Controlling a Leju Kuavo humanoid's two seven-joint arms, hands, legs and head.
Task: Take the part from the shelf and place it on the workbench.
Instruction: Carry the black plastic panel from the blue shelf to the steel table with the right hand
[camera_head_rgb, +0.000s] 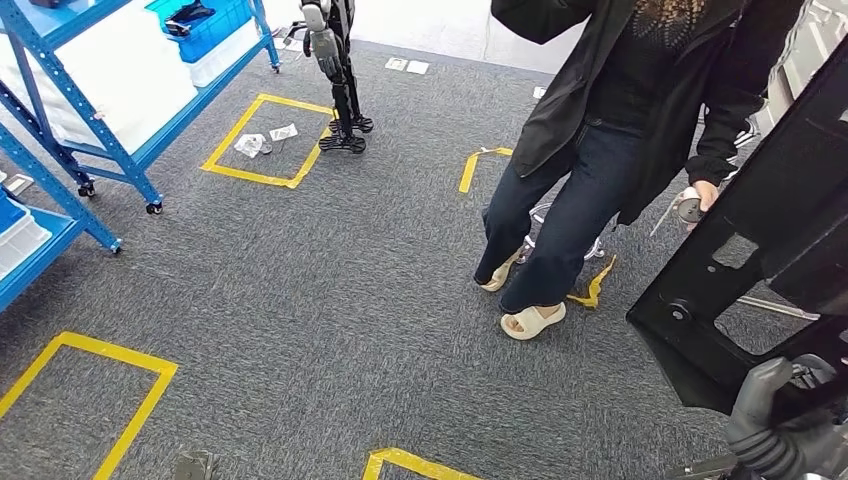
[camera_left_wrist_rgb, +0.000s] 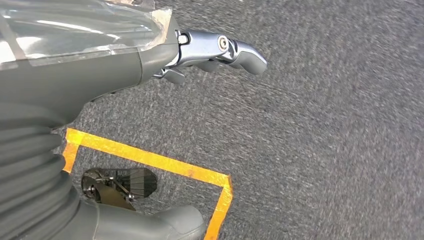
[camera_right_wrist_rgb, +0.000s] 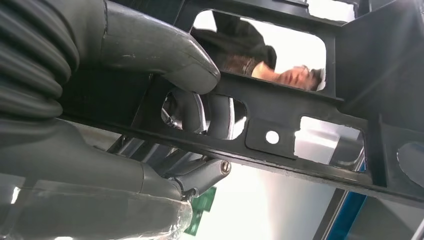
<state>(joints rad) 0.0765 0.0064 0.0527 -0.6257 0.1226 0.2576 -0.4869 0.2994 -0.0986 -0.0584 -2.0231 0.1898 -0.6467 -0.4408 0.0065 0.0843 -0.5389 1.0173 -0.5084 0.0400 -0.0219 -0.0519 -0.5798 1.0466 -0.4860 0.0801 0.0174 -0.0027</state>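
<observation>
Gripping the black plastic part (camera_head_rgb: 770, 230) at its lower edge, the right hand (camera_head_rgb: 775, 425) holds it upright above the grey carpet (camera_head_rgb: 330, 300); the left hand (camera_left_wrist_rgb: 220, 52) hangs with fingers extended, holding nothing

black part (camera_head_rgb: 770, 230) cut off at frame edge

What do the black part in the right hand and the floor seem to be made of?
The black part looks like moulded plastic or coated metal, matte, with thin ribs and cut-out windows; I cannot tell which. The right hand grips it. The floor seems to be grey carpet, with a fine speckled pile.
</observation>
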